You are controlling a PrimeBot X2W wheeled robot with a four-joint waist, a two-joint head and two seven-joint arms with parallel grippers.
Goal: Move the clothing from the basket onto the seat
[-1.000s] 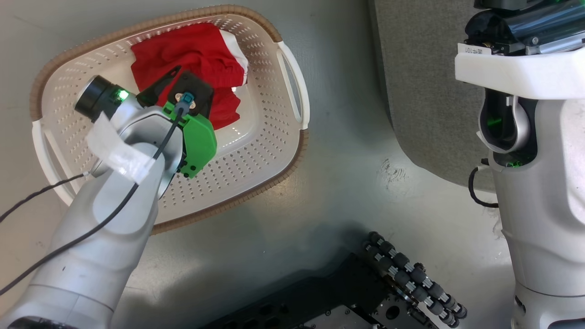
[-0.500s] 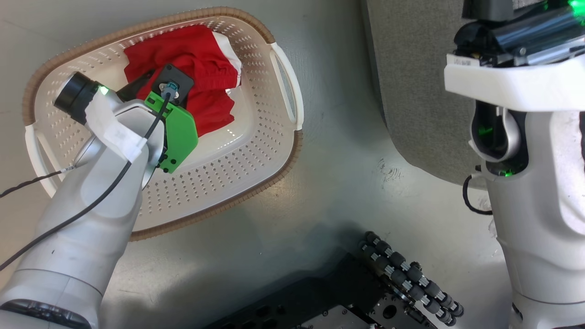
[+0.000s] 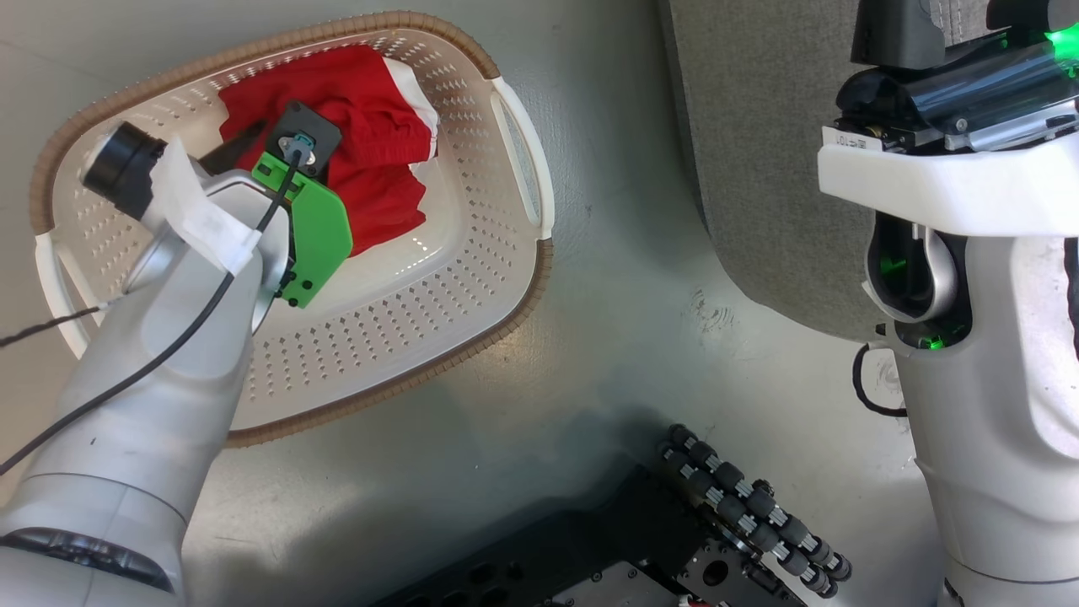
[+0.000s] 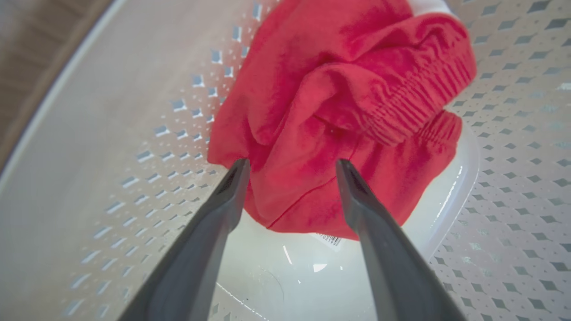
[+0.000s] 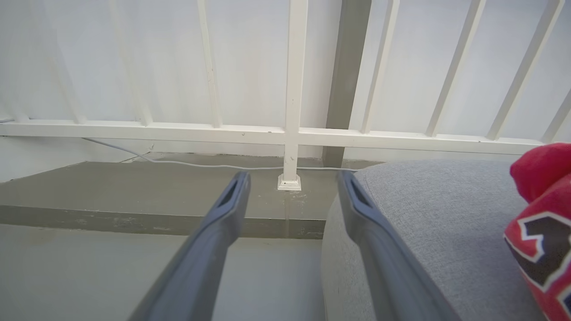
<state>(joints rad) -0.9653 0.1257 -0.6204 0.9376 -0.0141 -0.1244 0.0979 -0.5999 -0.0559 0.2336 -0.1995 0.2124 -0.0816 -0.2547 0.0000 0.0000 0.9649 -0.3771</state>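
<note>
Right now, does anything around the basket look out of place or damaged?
Nothing serious. The red garment lies crumpled in the basket, with the left gripper open over it. A lettered red garment sits on the seat. Only a scuff marks the floor beside the seat.

**HOME CORNER ON A BARE PAINTED FLOOR**

Looks like a domestic corner staged in a plain indoor hall rather than a lived-in room. Underfoot, grey painted floor (image 3: 590, 379), marked by a scuff (image 3: 716, 316) at three o'clock in the head view. At ten o'clock, a perforated laundry basket (image 3: 438, 287) holding red sportswear (image 3: 371, 126); at one o'clock, the rounded corner of a grey fabric sofa (image 3: 759, 152). At twelve o'clock in the right wrist view, a white railing (image 5: 292, 89) fixed to a raised step (image 5: 134, 187) before a blank white wall (image 5: 250, 58), a loose cable (image 5: 200, 165) trailing along its foot.
</note>
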